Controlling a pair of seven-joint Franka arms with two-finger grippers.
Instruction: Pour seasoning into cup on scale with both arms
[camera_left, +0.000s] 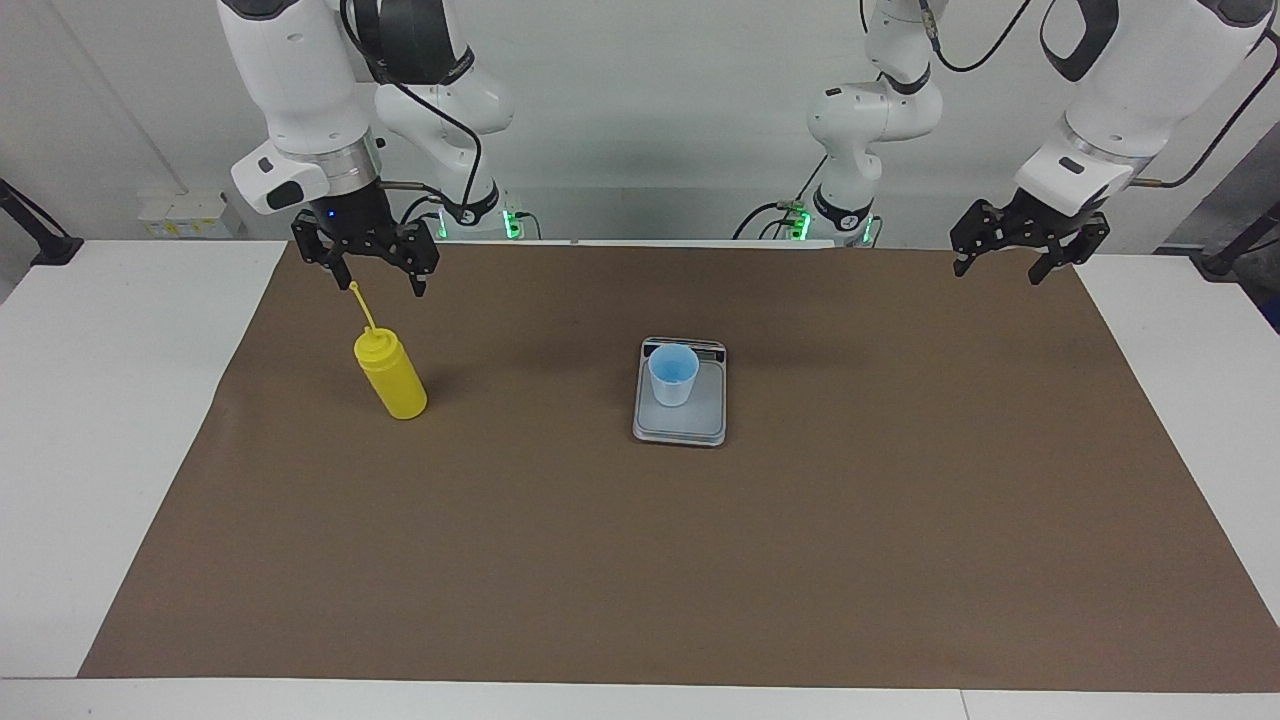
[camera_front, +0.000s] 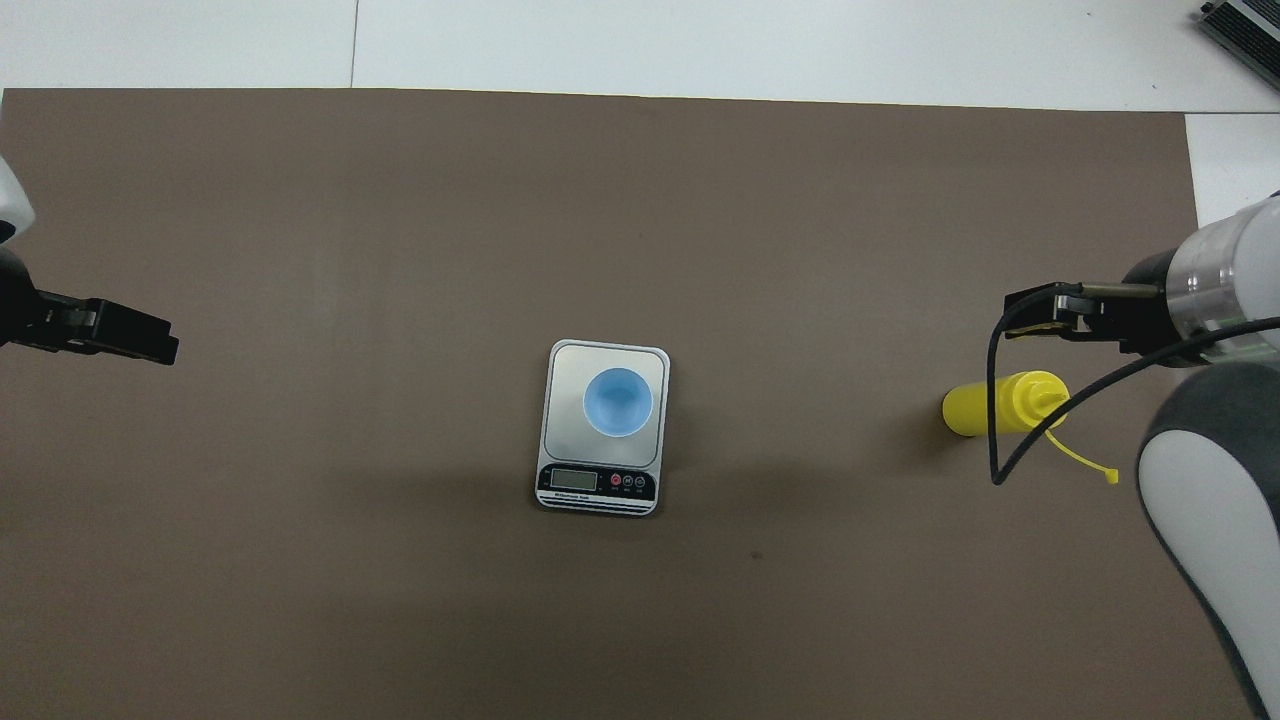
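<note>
a: what's the surface like?

b: a white counter (camera_left: 120, 420) with a big brown mat (camera_left: 640, 560) laid over most of it, white showing along the edges. a pale wall rises where the robots stand, with green lights glowing at the arm bases. a dark piece of equipment pokes in at one corner of the overhead view, too cut off to name.

a: count things for me.

b: one scale (camera_left: 680, 415), one cup (camera_left: 673, 374), one yellow seasoning bottle (camera_left: 392, 378), two arms, two claws.

a: where is everything, taking the scale as the marker?

b: the scale sits about mid-mat, its display strip (camera_front: 598, 481) on the edge nearer the robots. the light blue cup stands upright on its weighing plate, toward the display end. the seasoning bottle stands on the mat well apart from the scale, toward the right arm's end of the counter, about level with it. its thin cap strap (camera_left: 362, 305) hangs loose off the nozzle.

a: and the claws?

b: the right claw (camera_left: 368, 270) hangs over the mat just above the bottle's strap, fingers spread wide, gripping nothing and clear of the bottle. the left claw (camera_left: 1010, 258) waits in the air over the mat's edge at the left arm's end, well apart from the scale, also spread wide and empty.
</note>
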